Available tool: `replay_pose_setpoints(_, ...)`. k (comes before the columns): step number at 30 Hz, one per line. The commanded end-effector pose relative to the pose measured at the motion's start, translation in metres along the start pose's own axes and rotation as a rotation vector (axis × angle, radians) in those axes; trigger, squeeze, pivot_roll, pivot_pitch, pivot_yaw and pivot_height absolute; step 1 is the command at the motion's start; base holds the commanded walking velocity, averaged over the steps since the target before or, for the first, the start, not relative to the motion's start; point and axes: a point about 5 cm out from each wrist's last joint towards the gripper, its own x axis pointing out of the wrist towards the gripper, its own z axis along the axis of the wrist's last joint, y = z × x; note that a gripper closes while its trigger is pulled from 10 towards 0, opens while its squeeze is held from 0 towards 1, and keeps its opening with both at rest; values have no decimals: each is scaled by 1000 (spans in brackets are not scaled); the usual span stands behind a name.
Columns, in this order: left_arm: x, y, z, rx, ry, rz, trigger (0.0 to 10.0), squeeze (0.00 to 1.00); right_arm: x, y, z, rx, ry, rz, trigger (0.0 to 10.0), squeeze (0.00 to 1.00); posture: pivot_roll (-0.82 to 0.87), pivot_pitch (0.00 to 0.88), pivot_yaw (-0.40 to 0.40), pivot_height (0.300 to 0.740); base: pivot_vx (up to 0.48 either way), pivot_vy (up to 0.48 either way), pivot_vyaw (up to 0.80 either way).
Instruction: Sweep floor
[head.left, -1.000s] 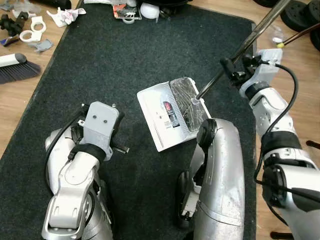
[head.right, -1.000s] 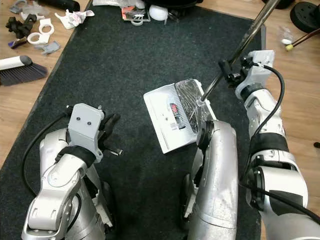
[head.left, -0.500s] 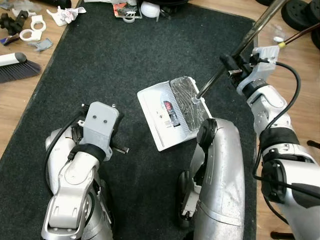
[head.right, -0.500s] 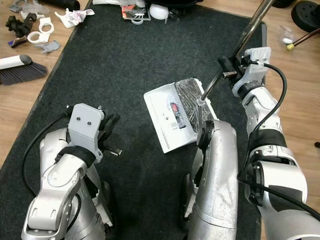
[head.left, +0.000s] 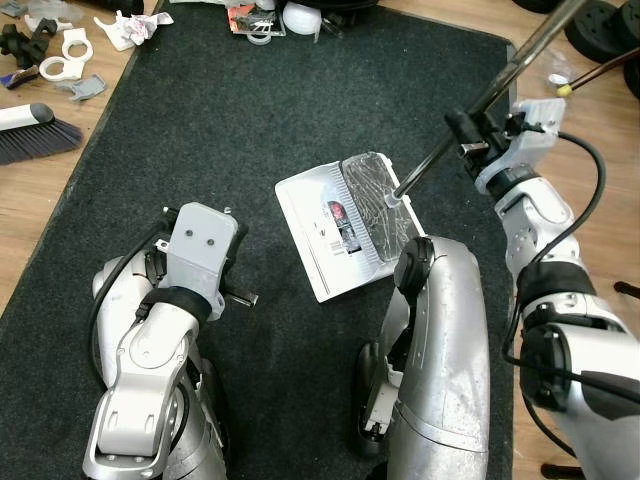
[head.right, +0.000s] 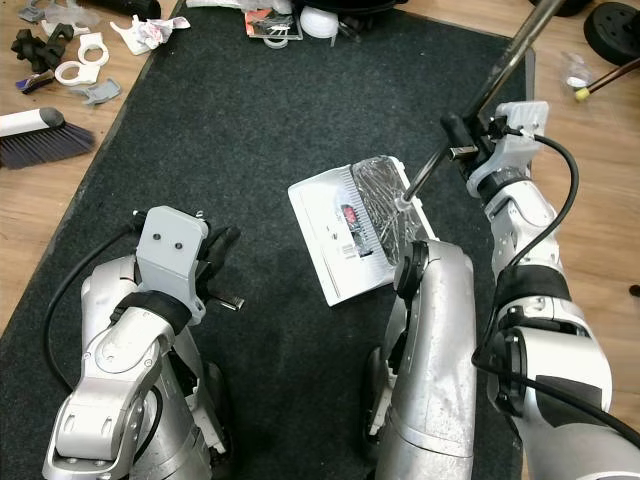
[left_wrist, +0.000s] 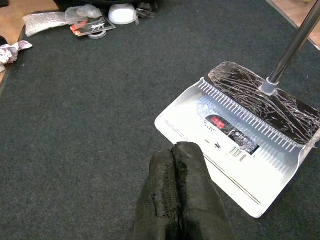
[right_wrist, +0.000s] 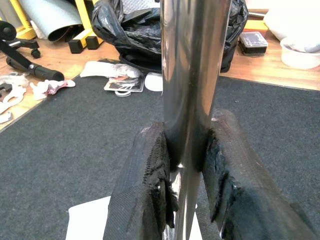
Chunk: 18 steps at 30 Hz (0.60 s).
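- The right gripper (right_wrist: 187, 165) has its jaws clamped on the long shiny metal handle (head.left: 520, 58) of a white plastic dustpan (head.left: 345, 225); one black padded finger (right_wrist: 145, 170) presses each side of the pole.
- The handle slants up from the dustpan toward the far right corner of the dark grey carpet mat (head.left: 240, 120).
- The dustpan lies flat on the mat, near its middle and somewhat toward the right edge, with a comb-toothed ridge and a crinkled clear plastic film (left_wrist: 270, 102) over the end where the handle joins.
- A small red and black product sticker is stuck inside the pan.
- The left gripper (left_wrist: 175, 185) hangs low above the mat near the dustpan's open edge, its jaws pressed together and empty.
- A grey-bristled hand brush (head.left: 35, 135) rests on the wooden floor (head.left: 30, 220) beyond the mat's left edge.
- Crumpled paper, white plastic parts and a white bowl (left_wrist: 122, 13) are scattered at the mat's far edge.
- A black rubbish bag (right_wrist: 135, 30) sits beyond that edge.
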Motion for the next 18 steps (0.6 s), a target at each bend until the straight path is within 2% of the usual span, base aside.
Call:
replay_pose_setpoints(1,-1,-5,-6,-19,22,-13,10000,0,-7,-6,1,35,-52,-45,0,0,-73,363,-142,300,0,0,0)
replay_pose_setpoints(5,2,-5,-6,-22,19,-13,10000,0,-9,-4,-3,90,-60,-64,0,0,-83,345,-143,300,0,0,0)
replay_pose_setpoints(9,4,-6,-7,-23,17,-13,10000,0,-7,-1,0,86,-79,-53,0,0,-86,334,-144,300,0,0,0)
replay_pose_setpoints(10,5,-6,-7,-24,16,-13,10000,0,-5,-3,2,89,-75,-80,10000,0,-89,326,-146,300,0,0,0)
replay_pose_setpoints(14,6,-6,-7,-24,15,-13,10000,0,-3,-4,3,92,-70,-100,10000,0,-89,326,-146,300,0,0,0)
replay_pose_setpoints(18,9,-6,-7,-27,10,-13,10000,0,0,-8,15,154,-129,-139,10000,0,-97,316,-146,300,0,0,0)
